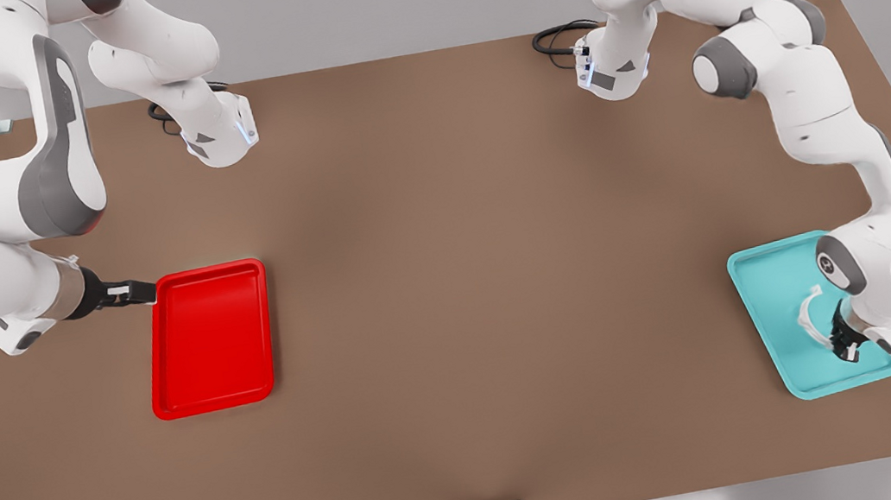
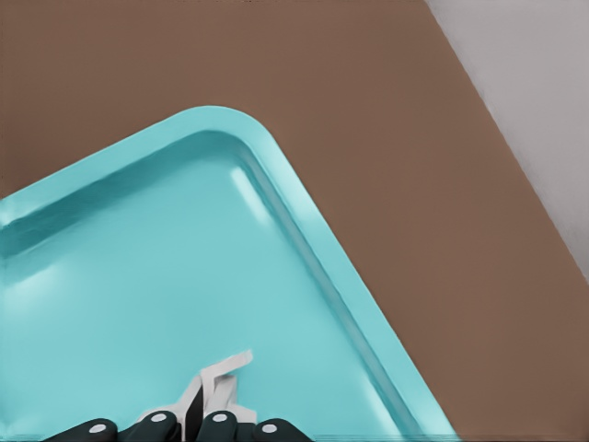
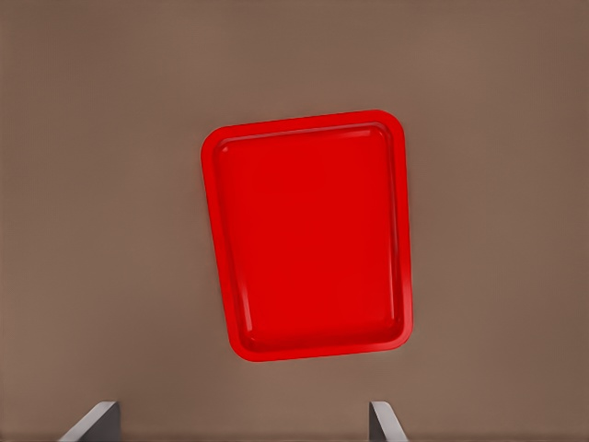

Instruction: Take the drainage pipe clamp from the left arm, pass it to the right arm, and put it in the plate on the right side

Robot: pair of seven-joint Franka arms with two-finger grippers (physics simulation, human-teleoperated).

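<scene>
The left end effector (image 1: 844,340) is pinched shut on one end of the clamp (image 1: 810,316), just above the teal tray (image 1: 764,284). The right end effector (image 1: 127,293) waits wide open, well apart by the red plate (image 1: 210,340).

The small thin white half-ring drainage pipe clamp (image 1: 809,314) lies on the glossy teal rectangular tray (image 1: 771,300) at the front view's right, its lower end hidden behind the black two-finger left gripper (image 1: 844,344). In the left wrist view the clamp (image 2: 224,379) is cut off at the picture's edge, as are the fingertips (image 2: 220,425), so how tightly they close cannot be told. The white arm covers the tray's right rim. The right gripper's (image 1: 127,293) finger gap is plainly wide.
</scene>
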